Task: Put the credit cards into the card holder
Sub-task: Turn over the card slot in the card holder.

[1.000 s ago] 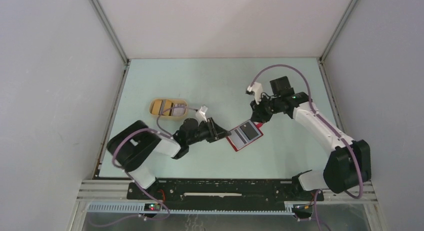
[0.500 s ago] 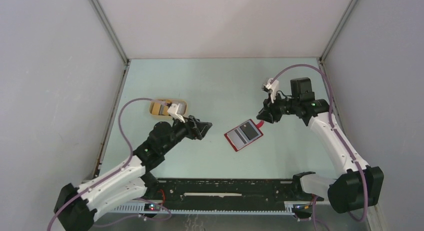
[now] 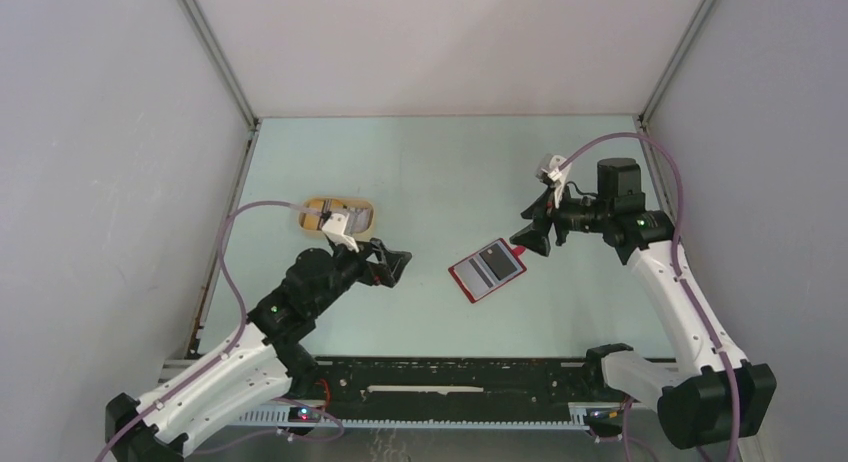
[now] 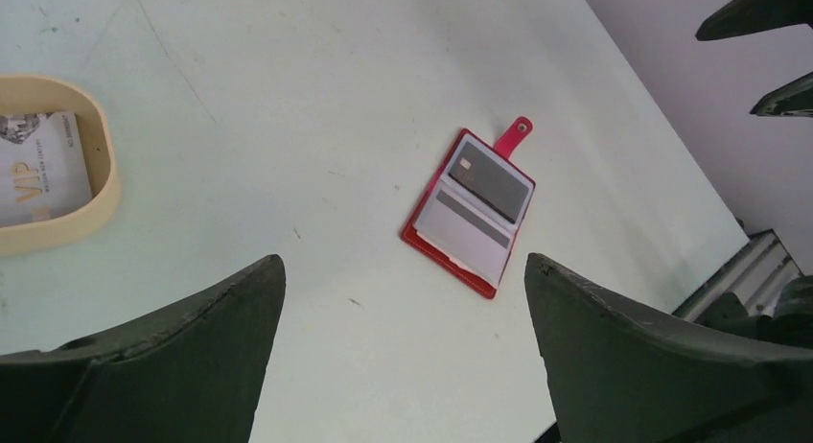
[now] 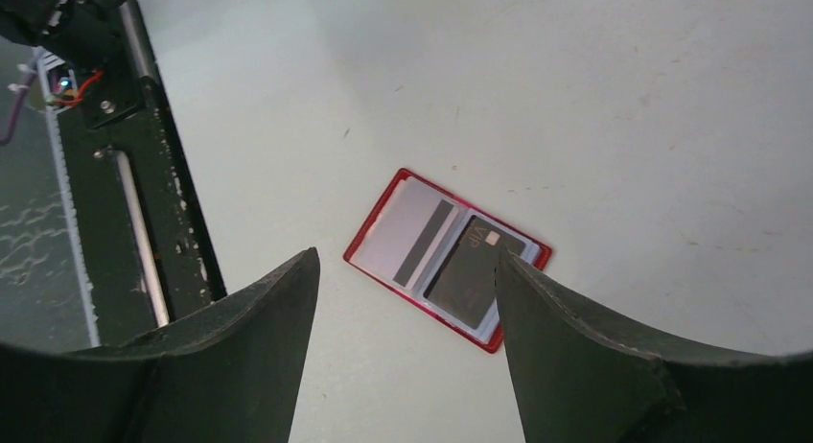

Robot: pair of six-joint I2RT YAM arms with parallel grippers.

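**Left wrist view:** the left edge cuts off the tan tray (image 4: 104, 189), so I see only part of the white card (image 4: 43, 170) inside; its small print is unreadable. The right gripper (image 4: 726, 67) runs out past the upper right corner.

**Right wrist view:** one finger (image 5: 594, 347) hides the closure tab (image 4: 515, 134) and a corner of the card holder (image 5: 375, 213).

**Top view:** tray contents too small to tell.

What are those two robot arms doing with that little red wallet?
Two robot arms are filing credit cards into a red card holder, which lies open on the table between them. A dark card and a grey card already sit in its pockets. The left hand and right hand are both open and empty, hovering either side of it. At least one whitish card waits in the tan tray off to the left.
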